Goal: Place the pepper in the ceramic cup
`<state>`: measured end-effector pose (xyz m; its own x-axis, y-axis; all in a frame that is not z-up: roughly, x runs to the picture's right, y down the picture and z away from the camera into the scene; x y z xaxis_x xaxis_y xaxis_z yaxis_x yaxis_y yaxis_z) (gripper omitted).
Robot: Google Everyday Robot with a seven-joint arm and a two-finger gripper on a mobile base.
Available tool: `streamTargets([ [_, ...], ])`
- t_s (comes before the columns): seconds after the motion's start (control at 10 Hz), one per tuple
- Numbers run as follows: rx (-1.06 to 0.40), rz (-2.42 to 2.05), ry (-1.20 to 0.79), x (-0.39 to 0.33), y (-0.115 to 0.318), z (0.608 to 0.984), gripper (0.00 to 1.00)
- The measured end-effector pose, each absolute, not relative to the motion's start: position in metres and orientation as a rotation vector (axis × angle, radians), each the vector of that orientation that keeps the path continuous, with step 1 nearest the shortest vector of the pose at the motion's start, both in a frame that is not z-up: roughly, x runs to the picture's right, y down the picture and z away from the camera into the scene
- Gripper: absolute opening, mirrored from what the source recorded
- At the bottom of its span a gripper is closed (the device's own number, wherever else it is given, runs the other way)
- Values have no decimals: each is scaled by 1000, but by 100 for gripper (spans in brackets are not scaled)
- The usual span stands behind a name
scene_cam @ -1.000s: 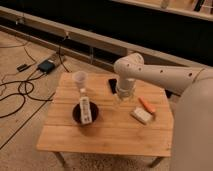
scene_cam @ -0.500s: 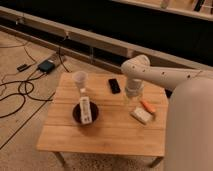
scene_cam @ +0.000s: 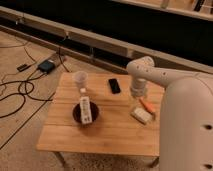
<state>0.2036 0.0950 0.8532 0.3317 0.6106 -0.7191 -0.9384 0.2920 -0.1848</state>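
Observation:
The orange-red pepper point(scene_cam: 147, 105) lies on the wooden table point(scene_cam: 110, 131) near its right edge, just behind a pale rectangular block point(scene_cam: 141, 115). The white ceramic cup point(scene_cam: 80, 79) stands upright at the table's back left. My gripper point(scene_cam: 137, 98) hangs from the white arm, pointing down, just left of the pepper and above the block. It is far to the right of the cup.
A dark round bowl point(scene_cam: 75, 114) holding a white bottle point(scene_cam: 85, 109) sits left of centre. A black phone point(scene_cam: 114, 85) lies at the back middle. Cables and a dark box point(scene_cam: 46, 65) lie on the floor to the left. A dark wall runs behind.
The arm has swung to the right, from over the table's back middle to just beside the pepper. The objects on the table have not moved.

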Motion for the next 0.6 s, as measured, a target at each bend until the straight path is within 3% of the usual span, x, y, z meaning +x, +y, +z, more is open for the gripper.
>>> streamTargets([
  [0.6,-672,1133,646,231,85,882,65],
])
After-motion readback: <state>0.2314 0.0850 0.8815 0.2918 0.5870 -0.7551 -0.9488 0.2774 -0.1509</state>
